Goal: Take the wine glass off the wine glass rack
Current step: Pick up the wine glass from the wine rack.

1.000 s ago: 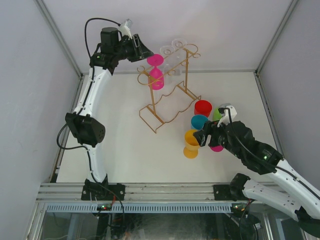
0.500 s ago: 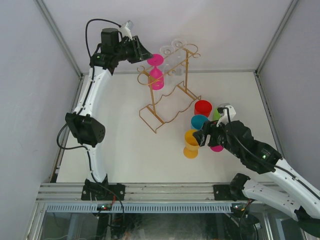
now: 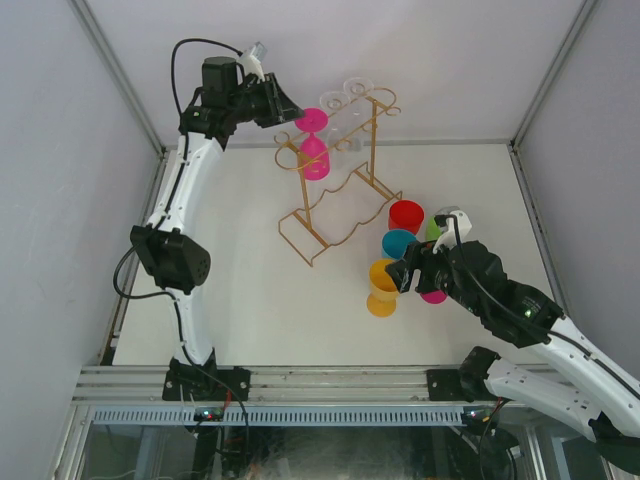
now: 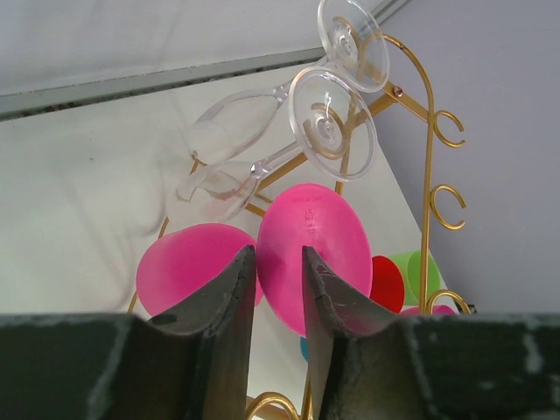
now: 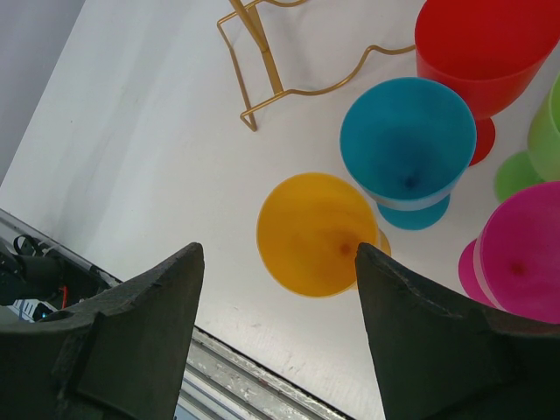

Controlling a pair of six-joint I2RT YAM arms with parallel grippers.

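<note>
A pink wine glass [image 3: 315, 158] hangs upside down from the top rail of the gold wire wine glass rack [image 3: 372, 150], its round foot [image 3: 311, 120] uppermost. My left gripper [image 3: 290, 106] is level with that foot, just to its left. In the left wrist view the jaws [image 4: 278, 254] stand a narrow gap apart with the rim of the pink glass's foot between them. The rest of the pink foot [image 4: 315, 249] and the bowl [image 4: 188, 267] lie just beyond the fingertips. Two clear glasses [image 4: 328, 122] hang further along the rack [image 4: 429, 157]. My right gripper [image 3: 405, 275] is wide open and empty.
Several coloured glasses stand on the table right of the rack: yellow [image 3: 382, 285], blue [image 3: 398, 243], red [image 3: 406, 215], green [image 3: 434, 228] and another pink one [image 3: 434, 296]. The right gripper [image 5: 278, 249] hovers over the yellow glass [image 5: 315, 232]. White walls enclose the table.
My left gripper has shifted very slightly beside the pink glass's foot. The right arm and the glasses have not moved.
</note>
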